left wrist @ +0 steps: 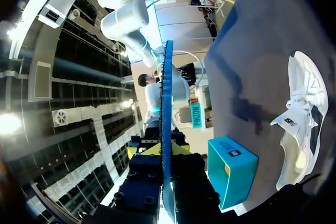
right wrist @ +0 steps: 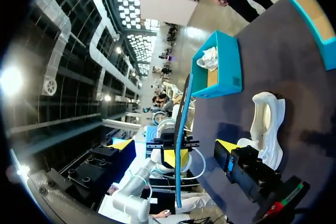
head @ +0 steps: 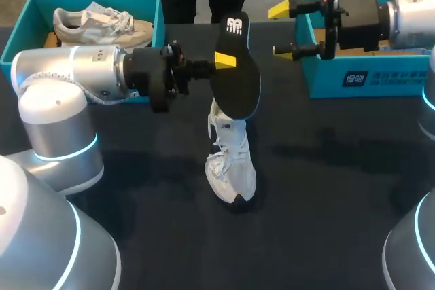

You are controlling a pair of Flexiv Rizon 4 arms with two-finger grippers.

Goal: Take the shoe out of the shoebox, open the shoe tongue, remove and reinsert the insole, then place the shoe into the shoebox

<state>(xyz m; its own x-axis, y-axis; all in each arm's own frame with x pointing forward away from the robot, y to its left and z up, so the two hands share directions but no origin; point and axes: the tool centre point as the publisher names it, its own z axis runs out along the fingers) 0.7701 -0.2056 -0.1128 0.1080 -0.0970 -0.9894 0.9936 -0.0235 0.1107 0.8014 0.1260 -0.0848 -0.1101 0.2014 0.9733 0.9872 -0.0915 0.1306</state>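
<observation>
Across our dark table, the teal left shoebox holds a beige-white sneaker. Our left gripper clamps a black, white-logoed insole upright above the white shoe resting mid-table. Our right gripper gapes, unladen, by the right shoebox.

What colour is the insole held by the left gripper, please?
The insole is black with a white logo at one end, clearest in the head view.

The head camera looks down from above and behind onto the dark worktop. The wrist cameras face each other across it, the left one close against the insole. All three share the insole and the white shoe.
</observation>
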